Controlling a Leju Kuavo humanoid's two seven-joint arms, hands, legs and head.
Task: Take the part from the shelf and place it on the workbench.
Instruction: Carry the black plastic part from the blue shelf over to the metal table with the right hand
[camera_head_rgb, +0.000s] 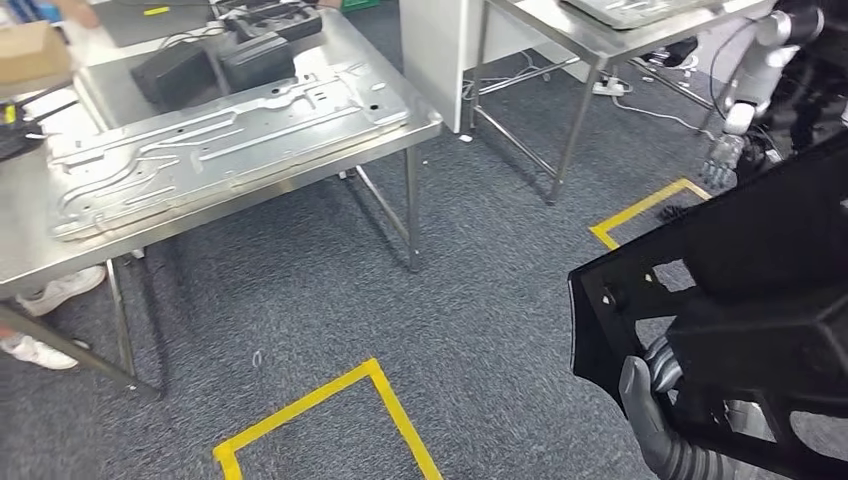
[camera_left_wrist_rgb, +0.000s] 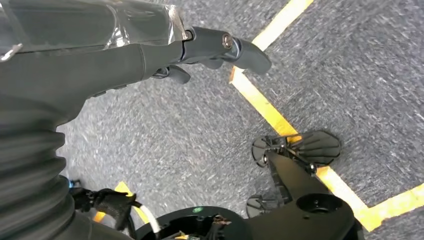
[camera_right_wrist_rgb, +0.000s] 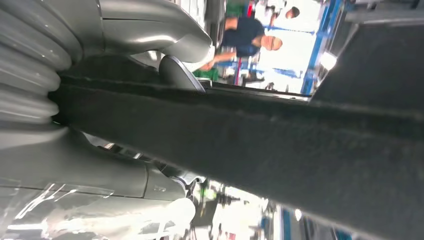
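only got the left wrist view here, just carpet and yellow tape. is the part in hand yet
Observer: Yes. In the head view the right hand grips a black plastic frame part, carried at the robot's right side.
Operator: where's the workbench
Observer: Ahead and to the left, a steel workbench stands with a large stamped metal panel lying on it.
Operator: is my left hand helping hold it
Observer: No. The left hand hangs over the carpet with nothing in it, fingers apart.
Operator: how firm is the right grip
Observer: In the right wrist view the thumb hooks over the part's dark edge.
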